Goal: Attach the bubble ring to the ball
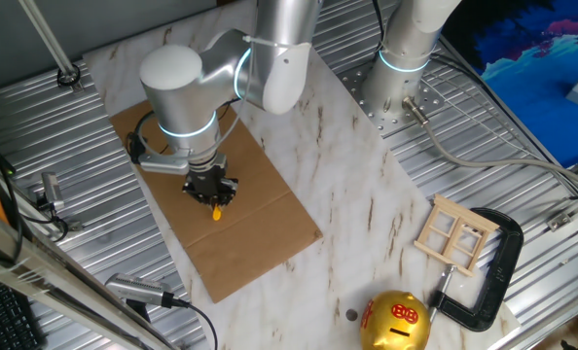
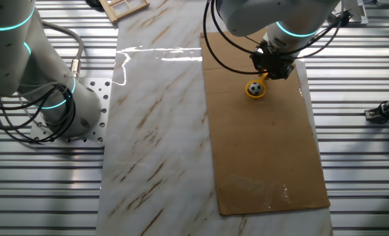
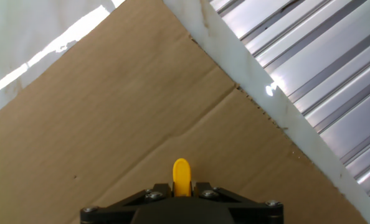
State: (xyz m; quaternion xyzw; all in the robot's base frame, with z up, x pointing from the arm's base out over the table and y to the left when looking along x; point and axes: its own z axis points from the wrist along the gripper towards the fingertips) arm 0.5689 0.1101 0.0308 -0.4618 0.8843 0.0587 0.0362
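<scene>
My gripper [image 2: 274,67] hangs low over the brown cardboard sheet [image 2: 266,151] and is shut on the handle of the yellow bubble ring [image 2: 256,94]. In the other fixed view the loop hangs just over the cardboard just left of the fingers, with the small black-and-white ball [image 2: 255,86] inside it. In one fixed view only the wand's yellow tip [image 1: 216,211] shows below the gripper [image 1: 211,192]; the ball is hidden. In the hand view the yellow handle end [image 3: 181,174] sticks out between the shut jaws [image 3: 181,186]; loop and ball are out of sight.
The cardboard [image 1: 240,233] lies on a marble board. A gold piggy bank [image 1: 398,321], a wooden window frame [image 1: 454,233] and a black clamp [image 1: 493,277] sit at one end. A second arm's base [image 2: 57,105] stands beside the board. Ribbed metal surrounds everything.
</scene>
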